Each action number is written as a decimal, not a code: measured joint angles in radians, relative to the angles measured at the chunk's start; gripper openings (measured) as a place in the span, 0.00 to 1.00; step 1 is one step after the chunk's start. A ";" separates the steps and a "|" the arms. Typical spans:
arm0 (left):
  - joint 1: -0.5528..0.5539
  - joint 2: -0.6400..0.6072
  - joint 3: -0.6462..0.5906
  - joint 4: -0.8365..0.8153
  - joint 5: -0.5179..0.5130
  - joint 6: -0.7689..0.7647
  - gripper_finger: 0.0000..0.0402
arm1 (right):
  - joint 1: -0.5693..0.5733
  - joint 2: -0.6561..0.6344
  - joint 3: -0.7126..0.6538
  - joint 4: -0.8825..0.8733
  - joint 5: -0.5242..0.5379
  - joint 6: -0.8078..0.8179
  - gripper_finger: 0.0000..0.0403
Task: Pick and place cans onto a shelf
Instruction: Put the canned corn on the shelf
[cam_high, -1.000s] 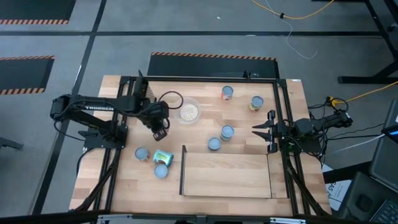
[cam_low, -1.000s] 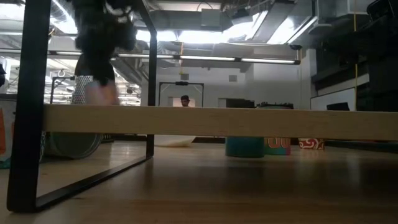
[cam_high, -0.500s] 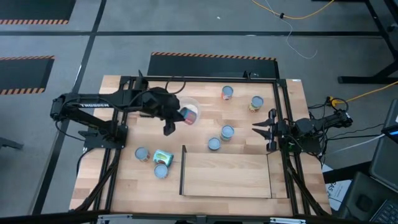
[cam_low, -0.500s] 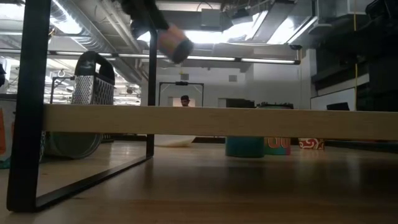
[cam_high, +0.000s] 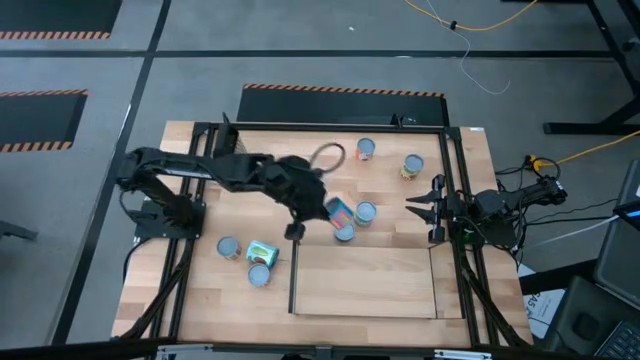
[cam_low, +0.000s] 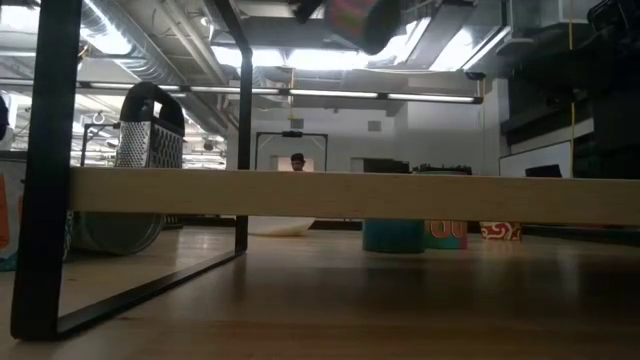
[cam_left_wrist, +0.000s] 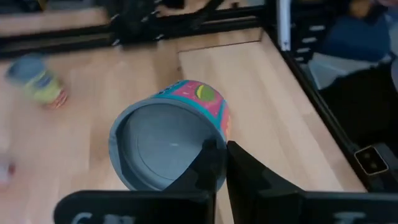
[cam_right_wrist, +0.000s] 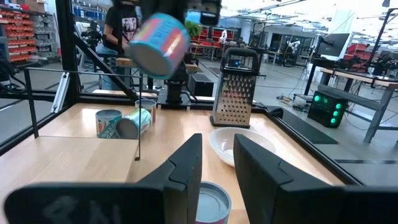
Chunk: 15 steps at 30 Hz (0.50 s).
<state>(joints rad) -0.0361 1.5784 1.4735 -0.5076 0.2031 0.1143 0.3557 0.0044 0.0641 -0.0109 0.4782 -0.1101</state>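
Observation:
My left gripper (cam_high: 328, 208) is shut on a can (cam_high: 340, 212) with a teal and pink label and holds it in the air over the table's middle, just beyond the far edge of the shelf (cam_high: 365, 282). The low view shows this can (cam_low: 355, 18) high above the shelf's edge. Two cans (cam_high: 365, 212) (cam_high: 344, 232) stand on the table below it. Two more cans (cam_high: 365, 148) (cam_high: 411, 165) stand at the far side. Near the left, one can (cam_high: 228, 247) stands, one (cam_high: 262, 253) lies on its side and another (cam_high: 260, 275) stands. My right gripper (cam_high: 425, 210) waits open at the right. My left gripper pinches the can by the rim of one round end (cam_left_wrist: 217, 144). One finger (cam_left_wrist: 208, 168) lies over the recessed end face and the other (cam_left_wrist: 249, 174) outside the wall. The can is lifted clear and tilted, that end facing back toward the wrist.
A clear bowl (cam_right_wrist: 242, 144) and a metal grater (cam_right_wrist: 235, 87) stand toward the far left. Dark frame bars (cam_high: 455, 200) run along the table's sides. A person (cam_right_wrist: 124, 25) is in the room beyond the table.
My left gripper has carried the can from the table's left toward the right, rising as it went, and has rolled its wrist. The can has gone from just above the table near the left cans to high over the cans by the shelf's far edge.

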 joint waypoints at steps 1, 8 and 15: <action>-0.010 0.025 0.023 -0.004 0.000 0.022 0.03 | 0.000 0.000 0.000 0.000 0.000 0.000 0.24; -0.063 0.165 0.121 -0.066 -0.002 0.131 0.03 | 0.000 0.000 0.000 -0.001 0.000 0.000 0.24; -0.110 0.230 0.128 -0.145 -0.054 0.244 0.03 | 0.000 0.000 0.000 -0.011 0.000 0.000 0.24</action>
<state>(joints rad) -0.1457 1.8080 1.6012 -0.6529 0.1488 0.3583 0.3557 0.0044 0.0643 -0.0216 0.4782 -0.1101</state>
